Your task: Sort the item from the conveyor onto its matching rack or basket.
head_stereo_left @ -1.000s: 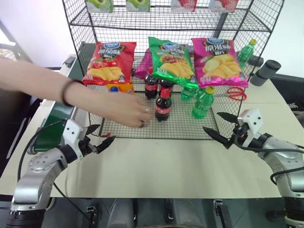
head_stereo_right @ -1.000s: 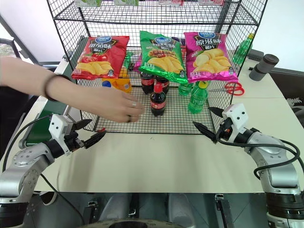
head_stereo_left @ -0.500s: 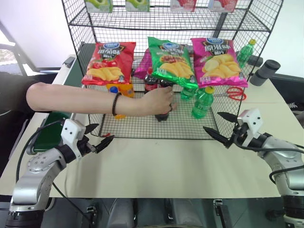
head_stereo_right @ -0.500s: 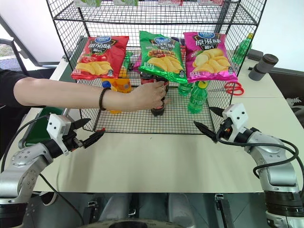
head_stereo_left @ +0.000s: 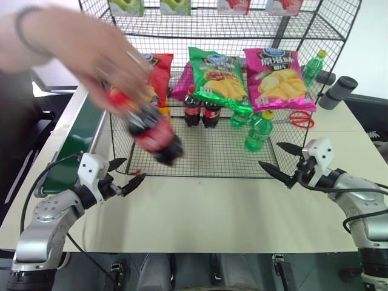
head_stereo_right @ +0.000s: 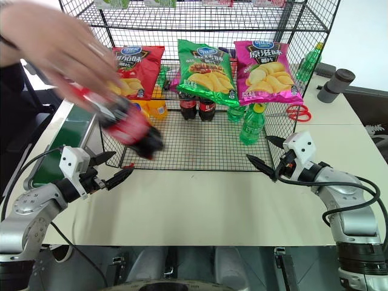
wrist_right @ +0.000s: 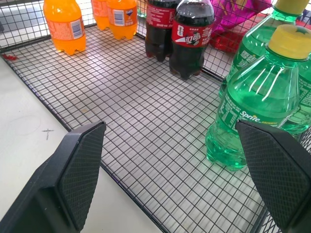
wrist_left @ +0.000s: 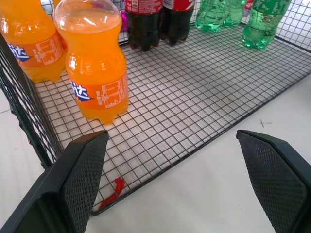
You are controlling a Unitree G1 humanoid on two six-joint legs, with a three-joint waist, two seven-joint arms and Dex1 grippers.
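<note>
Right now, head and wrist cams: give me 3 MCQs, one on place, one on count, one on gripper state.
1. Where is the cola bottle with the red label that is off the shelf?
A. Lying on the conveyor
B. In a person's hand, in the air in front of the rack
C. Between the right gripper's fingers

2. How many cola bottles stand on the rack's bottom shelf?
A. Two
B. Four
C. None

3. How are the left gripper and the right gripper?
A. Both shut
B. Left shut on a bottle, right open
C. Both open and holding nothing

Answers: 1 B, the hand grips it above the shelf's front left part. 2 A, a pair stands side by side near the back. 3 C, each wrist view shows its fingers spread with only shelf between them.
</note>
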